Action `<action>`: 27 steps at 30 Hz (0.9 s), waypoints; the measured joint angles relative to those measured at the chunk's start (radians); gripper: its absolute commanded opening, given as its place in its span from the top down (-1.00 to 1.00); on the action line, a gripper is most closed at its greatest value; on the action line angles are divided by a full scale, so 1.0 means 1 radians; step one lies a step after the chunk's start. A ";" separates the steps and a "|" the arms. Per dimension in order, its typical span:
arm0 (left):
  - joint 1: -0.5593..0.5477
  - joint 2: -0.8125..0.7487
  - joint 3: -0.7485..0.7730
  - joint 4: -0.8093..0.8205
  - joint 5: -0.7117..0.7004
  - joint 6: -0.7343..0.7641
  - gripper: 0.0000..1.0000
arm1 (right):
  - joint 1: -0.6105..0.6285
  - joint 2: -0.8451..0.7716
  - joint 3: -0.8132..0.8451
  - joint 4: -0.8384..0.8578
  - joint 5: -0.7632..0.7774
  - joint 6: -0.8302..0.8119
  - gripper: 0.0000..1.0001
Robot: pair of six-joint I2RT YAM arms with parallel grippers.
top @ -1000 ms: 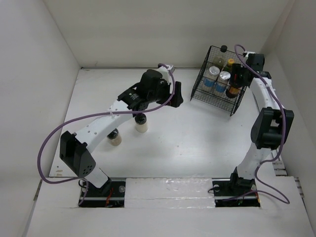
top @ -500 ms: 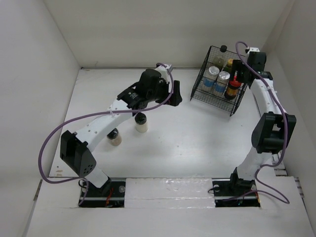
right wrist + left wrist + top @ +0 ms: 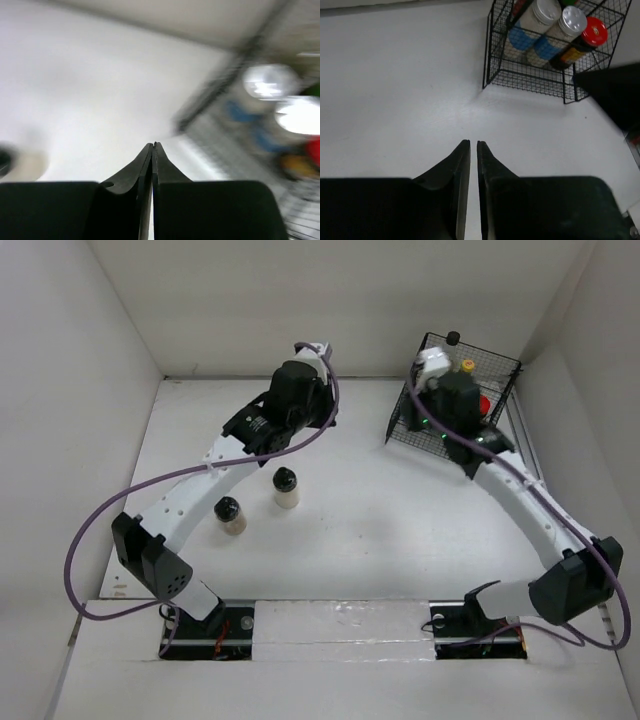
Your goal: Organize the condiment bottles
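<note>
This is a robotics lab test cell. My left arm (image 3: pixel 180 505) and right arm (image 3: pixel 530 505) are bolted on black mounting plates (image 3: pixel 215 628) at the near edge of a plain white counter (image 3: pixel 400 530), boxed in by bare white panels (image 3: pixel 300 300) at the back and both sides. Purple cables (image 3: pixel 68 560) loop loose off both arms. A black wire basket (image 3: pixel 535 82) and two beige jars (image 3: pixel 287 490) stand on the counter as props.

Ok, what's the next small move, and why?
Probably swing the right gripper left toward the nearer beige jar and open it: that jar and a second beige jar stand outside the wire basket, and its jaws are shut, empty.
</note>
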 measured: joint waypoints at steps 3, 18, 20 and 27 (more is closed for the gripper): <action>0.008 -0.019 0.043 -0.037 -0.091 -0.009 0.68 | 0.213 -0.011 -0.112 0.065 -0.075 0.024 0.10; 0.101 -0.371 0.013 -0.046 -0.277 -0.134 -0.30 | 0.655 0.443 0.113 0.100 -0.188 -0.071 -0.78; 0.101 -0.414 -0.002 -0.039 -0.301 -0.132 -0.33 | 0.654 0.486 0.158 0.094 -0.169 -0.074 -0.64; 0.101 -0.494 -0.055 -0.006 -0.341 -0.126 -0.33 | 0.649 0.573 0.217 0.068 -0.083 -0.070 -0.30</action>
